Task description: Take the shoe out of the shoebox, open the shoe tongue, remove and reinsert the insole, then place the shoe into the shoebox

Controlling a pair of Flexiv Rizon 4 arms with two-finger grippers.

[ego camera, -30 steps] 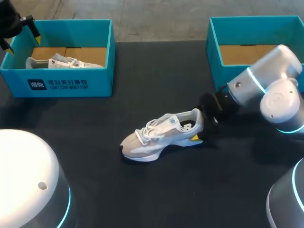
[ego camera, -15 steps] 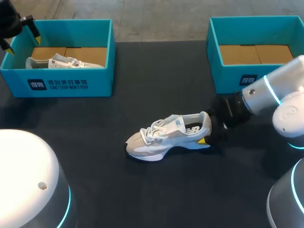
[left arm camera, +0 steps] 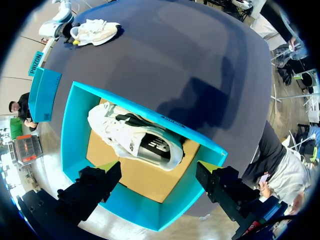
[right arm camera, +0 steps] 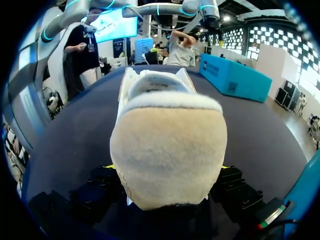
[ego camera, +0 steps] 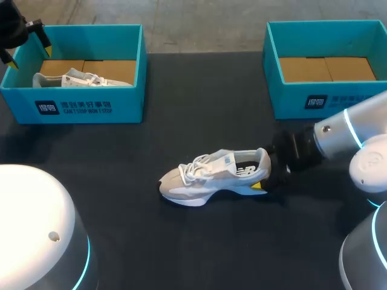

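Your right claw (ego camera: 266,177) is clenched on the heel of the white-and-beige mesh sneaker (ego camera: 211,176), steadying it sole down on the black worktop (ego camera: 199,115), evidently for tongue work. Your left claw (left arm camera: 160,182) hangs released above the teal cardboard shoebox (left arm camera: 70,135), which holds a second sneaker (left arm camera: 135,137).

- The dark worktop (ego camera: 199,109) is carrying three things, and its bare, matte surface is showing between them.
- The left box (ego camera: 91,107), teal and open-topped, is sitting at the worktop's far left corner, with one long wall facing the robot.
- The right box (ego camera: 302,99), also teal and open-topped, is sitting at the far right, well apart from the left box.
- A white shoe (ego camera: 208,176) is sitting sole down near the middle of the worktop. It is nearer the right box, touching neither box, with its toe pointing left and its heel right.
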